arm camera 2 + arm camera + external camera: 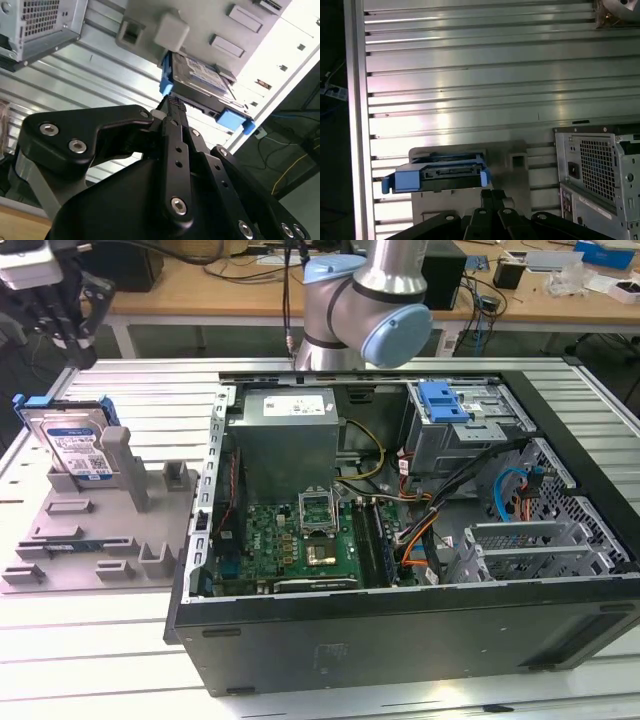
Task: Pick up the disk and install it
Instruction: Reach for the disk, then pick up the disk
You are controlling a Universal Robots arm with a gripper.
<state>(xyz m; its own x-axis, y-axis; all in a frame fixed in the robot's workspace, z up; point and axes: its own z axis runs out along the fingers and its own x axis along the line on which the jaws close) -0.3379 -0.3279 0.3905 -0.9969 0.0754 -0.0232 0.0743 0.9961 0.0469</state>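
Note:
The disk (75,445) is a silver drive with a blue-and-white label in a blue carrier. It leans upright in a slot of the grey fixture (100,530), at the exterior view's left. My gripper (72,350) hangs above it, apart from it, with its black fingers drawn together and nothing between them. In the second wrist view the fingertips (170,106) point at the disk (200,75) just beyond them. The first wrist view has the disk (445,175) edge-on, past the gripper (492,196).
An open computer case (400,640) lies on the ribbed metal table (150,390), in the middle and toward the exterior view's right. A grey drive cage (470,435) with a blue bracket (443,400) on top sits at its far corner. Cables cross the case interior.

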